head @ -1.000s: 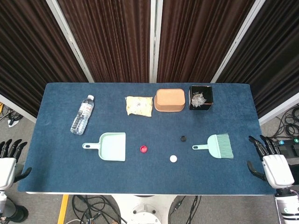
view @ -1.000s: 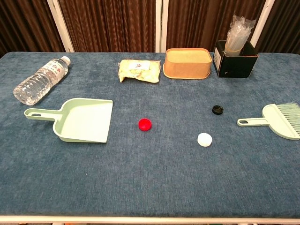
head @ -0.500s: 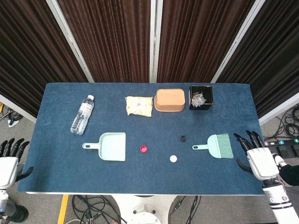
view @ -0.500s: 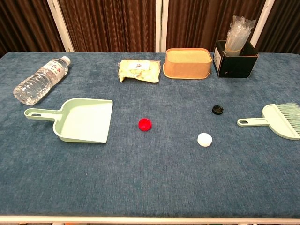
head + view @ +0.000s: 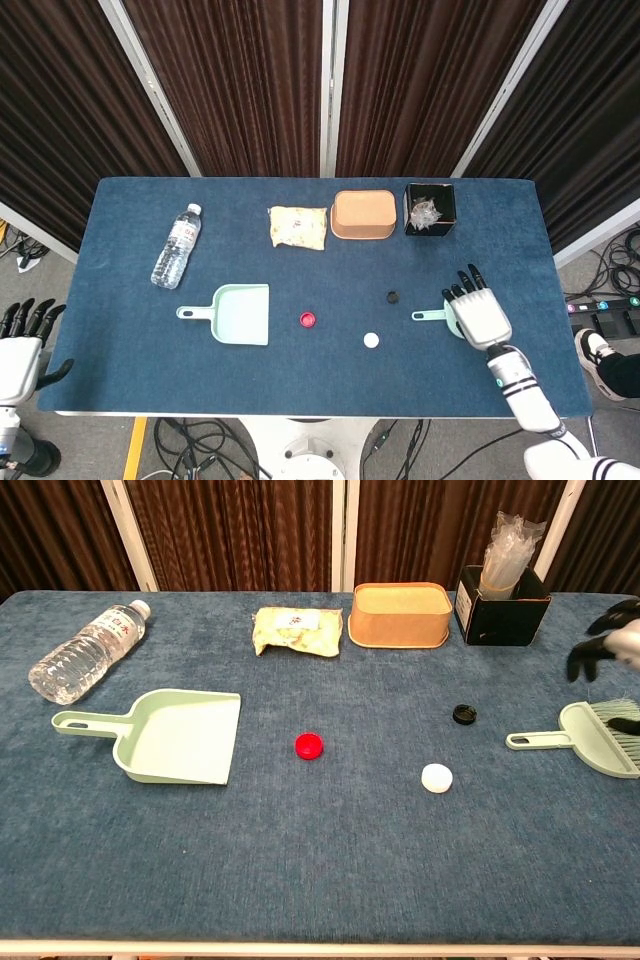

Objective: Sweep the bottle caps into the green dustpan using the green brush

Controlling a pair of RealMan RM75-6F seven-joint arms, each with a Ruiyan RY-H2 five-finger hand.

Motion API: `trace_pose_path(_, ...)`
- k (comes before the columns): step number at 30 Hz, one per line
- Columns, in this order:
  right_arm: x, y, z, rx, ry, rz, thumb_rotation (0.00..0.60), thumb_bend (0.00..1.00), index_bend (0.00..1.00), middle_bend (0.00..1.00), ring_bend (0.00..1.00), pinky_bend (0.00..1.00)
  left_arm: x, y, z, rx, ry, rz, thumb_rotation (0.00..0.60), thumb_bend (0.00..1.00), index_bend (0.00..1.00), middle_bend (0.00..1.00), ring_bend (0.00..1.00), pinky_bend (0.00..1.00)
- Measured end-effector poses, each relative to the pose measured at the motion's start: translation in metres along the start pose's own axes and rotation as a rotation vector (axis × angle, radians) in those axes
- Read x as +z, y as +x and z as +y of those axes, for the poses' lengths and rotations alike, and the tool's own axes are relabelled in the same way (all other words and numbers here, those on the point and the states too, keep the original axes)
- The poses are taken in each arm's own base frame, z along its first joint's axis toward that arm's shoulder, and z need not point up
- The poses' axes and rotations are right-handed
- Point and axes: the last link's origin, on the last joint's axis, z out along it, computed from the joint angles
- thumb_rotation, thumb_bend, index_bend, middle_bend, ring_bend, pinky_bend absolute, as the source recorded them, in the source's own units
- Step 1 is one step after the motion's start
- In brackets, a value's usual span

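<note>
The right hand (image 5: 480, 312), fingers spread and holding nothing, hovers over the green brush (image 5: 590, 737) at the table's 3 o'clock edge. Three caps lie mid-table; the dustpan (image 5: 236, 314) sits at 9 o'clock. The left hand (image 5: 22, 348) waits open off-table.

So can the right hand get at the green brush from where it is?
Probably yes. The right hand hangs over the green brush with its fingers spread, holding nothing, and nothing lies between them; the nearest cap, the black one, sits clear of the handle.
</note>
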Motion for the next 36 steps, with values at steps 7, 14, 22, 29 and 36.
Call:
trace_pose_path(7, 0.015, -0.018, -0.015, -0.02, 0.02, -0.045, 0.6, 0.19, 0.37, 0.41, 0.15, 0.1, 0.0, -0.003, -0.001, -0.009, 0.0, -0.004, 0.6, 0.19, 0.15, 0.1, 0.0, 0.01)
trace_pose_path(14, 0.021, -0.031, -0.023, -0.009, 0.036, -0.077, 0.6, 0.21, 0.4, 0.42, 0.16, 0.11, 0.0, -0.005, -0.002, -0.012, 0.0, -0.009, 0.6, 0.19, 0.15, 0.1, 0.0, 0.01)
trace_pose_path(22, 0.029, -0.033, -0.03, 0.006, 0.051, -0.07, 0.6, 0.22, 0.42, 0.43, 0.16, 0.12, 0.001, -0.005, -0.002, -0.011, 0.004, -0.014, 0.6, 0.19, 0.15, 0.1, 0.0, 0.01)
trace_pose_path(29, 0.034, -0.037, -0.034, 0.008, 0.061, -0.082, 0.6, 0.22, 0.42, 0.44, 0.16, 0.12, 0.0, -0.005, -0.002, -0.01, 0.005, -0.019, 0.6, 0.19, 0.15, 0.1, 0.0, 0.01)
trace_pose_path(36, 0.035, -0.038, -0.035, 0.02, 0.062, -0.088, 0.6, 0.3, 0.48, 0.5, 0.21, 0.15, 0.0, -0.005, -0.002, -0.008, 0.004, -0.019, 0.6, 0.19, 0.15, 0.1, 0.0, 0.01)
